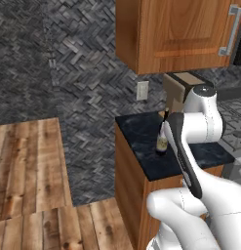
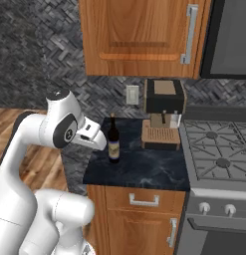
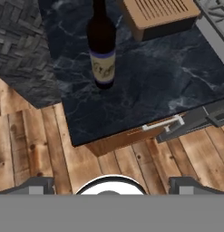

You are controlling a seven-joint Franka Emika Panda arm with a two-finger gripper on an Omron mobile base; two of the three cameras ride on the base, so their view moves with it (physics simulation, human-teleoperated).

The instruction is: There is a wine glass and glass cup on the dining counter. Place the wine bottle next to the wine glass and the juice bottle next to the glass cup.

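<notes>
The gripper (image 3: 111, 183) has its jaws spread wide and nothing between them; the two dark fingertips (image 3: 36, 185) stand far apart at the bottom of the hand view, over bare wooden floor (image 3: 27, 149). In the right base view the hand (image 2: 91, 135) hangs just off the left end of the kitchen counter (image 2: 144, 167), close to the bottle but not touching it.

Ahead of the gripper and above it in the hand view stands the wine bottle (image 3: 102, 50), upright on the dark marbled counter top (image 3: 154, 77), set back from the front edge. It is dark, nearly black, with a pale label, and nothing touches it. In the left base view the arm's forearm hides part of it (image 1: 162, 141).

Beyond the bottle, further along the counter, sits a wooden box-like appliance with a slatted tray (image 2: 161, 134) and a dark upper part (image 2: 164, 95); what it holds, if anything, cannot be made out.

Below the counter top a drawer with a metal handle (image 2: 143, 200) is shut. Past the appliance lies a gas stove (image 2: 219, 152). A closed wooden wall cabinet (image 2: 139, 37) hangs above.
</notes>
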